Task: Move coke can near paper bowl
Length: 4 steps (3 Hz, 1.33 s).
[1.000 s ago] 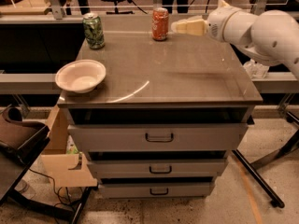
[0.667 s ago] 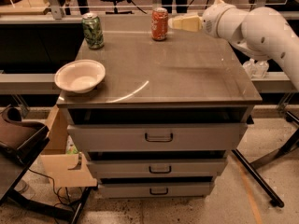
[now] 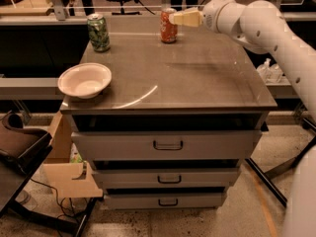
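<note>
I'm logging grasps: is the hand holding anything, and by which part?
It cannot be told. The hand is at the top of the coke can, which stands upright on the cabinet top; no clear grip shows.

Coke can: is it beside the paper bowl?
No, the coke can stands at the back edge by the gripper; the paper bowl sits front-left.

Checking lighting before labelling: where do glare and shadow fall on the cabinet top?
Camera view: a curved streak of glare crosses the cabinet top beside the paper bowl; a faint shadow lies under the arm; the gripper, at the coke can near the back edge, is brightly lit.
</note>
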Available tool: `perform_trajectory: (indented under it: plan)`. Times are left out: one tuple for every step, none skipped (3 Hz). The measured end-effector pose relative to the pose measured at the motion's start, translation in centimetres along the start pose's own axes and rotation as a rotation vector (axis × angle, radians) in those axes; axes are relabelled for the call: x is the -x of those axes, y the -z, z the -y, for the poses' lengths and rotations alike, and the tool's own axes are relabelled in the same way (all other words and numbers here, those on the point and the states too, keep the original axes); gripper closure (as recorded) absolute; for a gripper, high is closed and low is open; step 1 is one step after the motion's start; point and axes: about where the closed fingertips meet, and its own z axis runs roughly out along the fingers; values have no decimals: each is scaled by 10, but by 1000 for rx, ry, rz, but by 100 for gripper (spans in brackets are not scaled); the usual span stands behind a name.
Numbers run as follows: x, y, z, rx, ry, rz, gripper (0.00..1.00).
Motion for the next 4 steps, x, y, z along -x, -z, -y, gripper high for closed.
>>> perform_trajectory:
  plan:
    - [0,-27,-8,32,-34,48,0]
    - [-8,-64,-30,40,-43,21,0]
    - [-8,-64,-30,40,-43,21,0]
    - [-16,-72,-28,52,-71,10,0]
